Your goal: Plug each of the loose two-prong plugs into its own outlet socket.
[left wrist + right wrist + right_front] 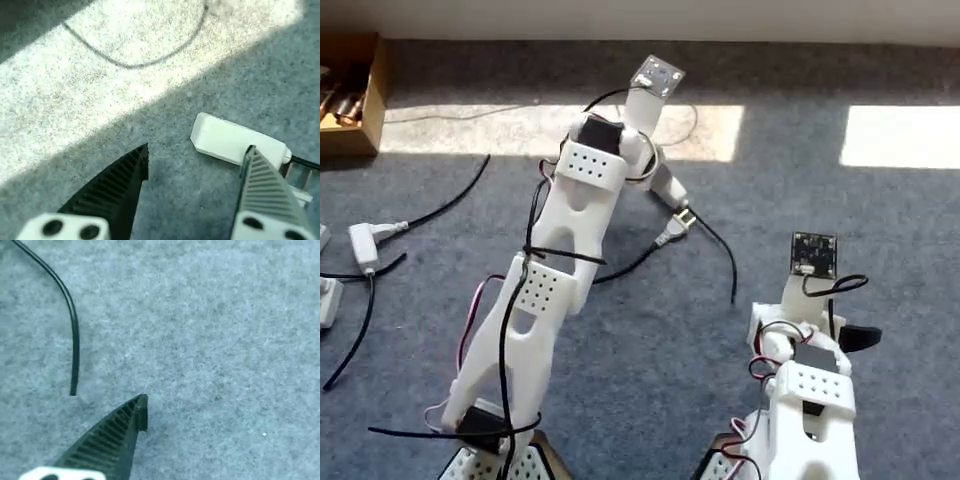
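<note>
Over grey carpet [75, 75], the left jaws hang released, 1 above the end of a white block [222, 142], metal prongs [300, 176] beside. The right jaws are open.

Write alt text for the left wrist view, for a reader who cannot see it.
The left end effector hovers open over grey carpet, with a white connector block and its black cord lying by the pale finger. Behind, a thin cable's shadow loops across a bright band of sunlight.
</note>
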### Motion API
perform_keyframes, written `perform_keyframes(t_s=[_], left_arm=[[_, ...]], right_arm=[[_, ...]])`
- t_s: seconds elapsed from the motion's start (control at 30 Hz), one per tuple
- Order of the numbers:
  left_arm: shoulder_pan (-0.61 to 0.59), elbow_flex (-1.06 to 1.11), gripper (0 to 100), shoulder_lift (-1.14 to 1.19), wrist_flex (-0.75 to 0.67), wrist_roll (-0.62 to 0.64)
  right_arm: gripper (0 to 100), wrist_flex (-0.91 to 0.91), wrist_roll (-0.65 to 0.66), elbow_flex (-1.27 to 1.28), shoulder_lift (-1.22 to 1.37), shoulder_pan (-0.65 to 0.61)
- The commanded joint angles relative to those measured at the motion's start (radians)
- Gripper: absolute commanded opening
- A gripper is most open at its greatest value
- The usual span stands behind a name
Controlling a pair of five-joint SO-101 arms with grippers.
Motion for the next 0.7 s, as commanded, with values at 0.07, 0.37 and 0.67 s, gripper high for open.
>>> perform_keyframes(t_s=[0.07, 0.37, 0.67], left_arm=[[0.008, 0.125, 29, -0.053, -0.124, -0.002], [0.048, 0.179, 29, -0.059, 0.015, -0.16], [0.104, 0.18, 28, -0.054, 0.267, -0.404]], right_arm=[[59.3, -0.016, -0.003, -0.01, -0.019, -0.007], [59.3, -0.016, -0.003, -0.012, -0.019, -0.007], [59.3, -0.016, -0.002, -0.012, -0.019, -0.008]])
